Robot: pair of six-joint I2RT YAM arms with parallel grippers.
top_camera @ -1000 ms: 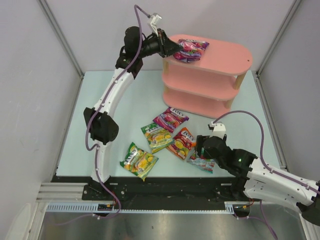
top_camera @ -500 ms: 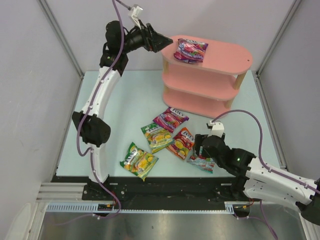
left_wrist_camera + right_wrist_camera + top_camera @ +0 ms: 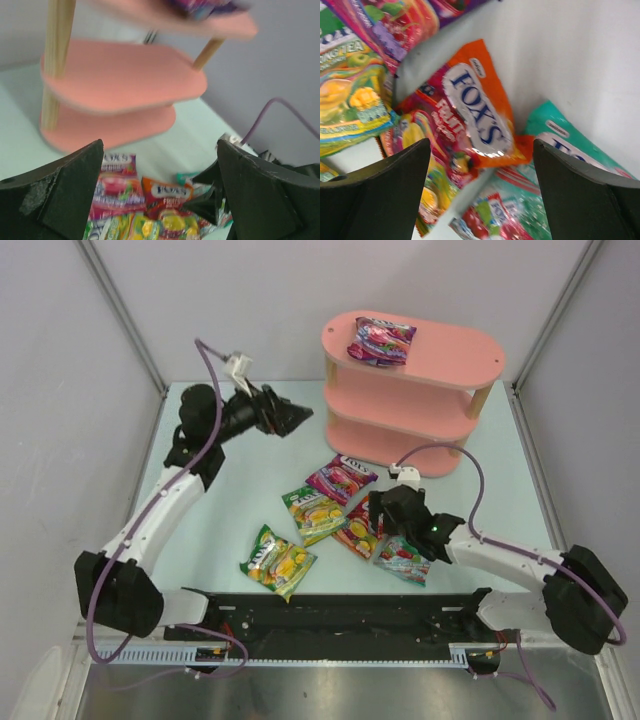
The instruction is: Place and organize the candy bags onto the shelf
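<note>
both spread: left pincer (image 3: 298,418) clear of shelf (image 3: 450,355), right pincer (image 3: 480,145) above red-orange bag (image 3: 470,112).

Both arms are the same build, left arm (image 3: 165,502) and right arm (image 3: 500,558): white shells on the links, chunky black joint housings, and a loose purple cable (image 3: 208,375) looping along each. The left hand (image 3: 296,418) and right hand (image 3: 380,515) are matte black with fat wedge fingers (image 3: 55,200), and one left finger has a scuffed grey patch. There's a little white connector block (image 3: 237,365) on each wrist.
</note>
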